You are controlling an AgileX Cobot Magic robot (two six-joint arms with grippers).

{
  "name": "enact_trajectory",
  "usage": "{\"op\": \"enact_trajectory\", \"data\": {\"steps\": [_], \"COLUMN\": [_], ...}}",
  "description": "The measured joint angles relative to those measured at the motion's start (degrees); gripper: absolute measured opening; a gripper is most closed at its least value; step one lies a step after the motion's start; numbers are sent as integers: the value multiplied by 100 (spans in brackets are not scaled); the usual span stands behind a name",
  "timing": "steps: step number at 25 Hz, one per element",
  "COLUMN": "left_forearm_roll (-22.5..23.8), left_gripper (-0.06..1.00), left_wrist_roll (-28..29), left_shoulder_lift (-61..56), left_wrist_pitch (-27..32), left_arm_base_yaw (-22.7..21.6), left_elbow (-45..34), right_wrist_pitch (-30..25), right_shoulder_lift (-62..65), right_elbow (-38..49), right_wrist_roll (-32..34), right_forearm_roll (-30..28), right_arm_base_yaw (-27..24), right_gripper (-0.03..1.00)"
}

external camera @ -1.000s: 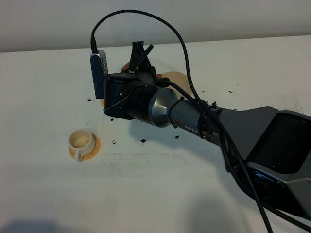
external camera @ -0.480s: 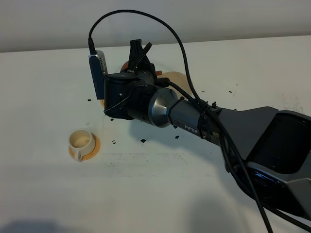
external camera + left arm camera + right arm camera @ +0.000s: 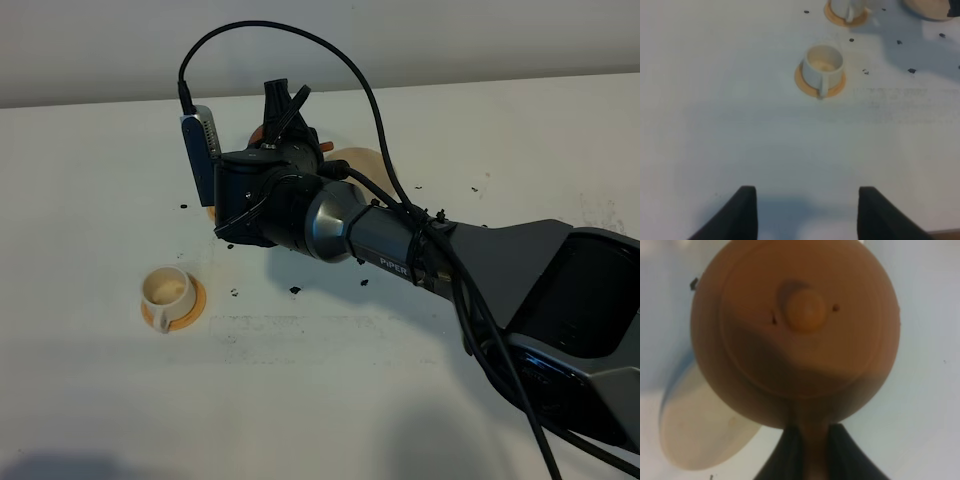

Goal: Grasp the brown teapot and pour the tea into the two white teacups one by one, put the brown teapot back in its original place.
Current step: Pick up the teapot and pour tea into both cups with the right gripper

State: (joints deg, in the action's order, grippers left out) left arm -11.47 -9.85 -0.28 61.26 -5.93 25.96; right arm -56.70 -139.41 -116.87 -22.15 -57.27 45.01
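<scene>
The brown teapot [image 3: 790, 340] fills the right wrist view, lid and knob facing the camera. My right gripper [image 3: 810, 442] is shut on its handle. In the exterior high view this gripper [image 3: 279, 100] reaches to the far middle of the table with its wrist rolled sideways, and the arm hides most of the teapot [image 3: 322, 152]. One white teacup [image 3: 168, 290] stands on its orange saucer at the left. The second teacup [image 3: 846, 7] sits farther back. The beige coaster [image 3: 367, 160] lies just right of the gripper. My left gripper [image 3: 807, 212] hovers open over bare table, holding nothing.
Small dark specks [image 3: 295, 290] are scattered over the white table [image 3: 120, 400]. The right arm's grey body [image 3: 480, 270] stretches from the lower right corner across the middle. A black cable [image 3: 300, 35] loops above the wrist.
The right wrist has shifted a little to the left and turned slightly further. The cups and the left gripper have not moved.
</scene>
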Motion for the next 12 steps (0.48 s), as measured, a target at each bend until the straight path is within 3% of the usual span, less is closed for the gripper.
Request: {"op": "enact_trajectory", "data": {"steps": [12], "left_forearm_roll": [0], "left_gripper": [44], "left_wrist_roll": [0], "left_shoulder_lift": [0], "left_wrist_pitch": [0], "left_arm_base_yaw": [0], "left_elbow": [0], "right_wrist_pitch": [-36], "right_shoulder_lift": [0], "right_elbow": [0], "right_wrist_roll": [-91], "right_forearm_roll": [-121], "right_arm_base_yaw": [0], "right_gripper": [11]}}
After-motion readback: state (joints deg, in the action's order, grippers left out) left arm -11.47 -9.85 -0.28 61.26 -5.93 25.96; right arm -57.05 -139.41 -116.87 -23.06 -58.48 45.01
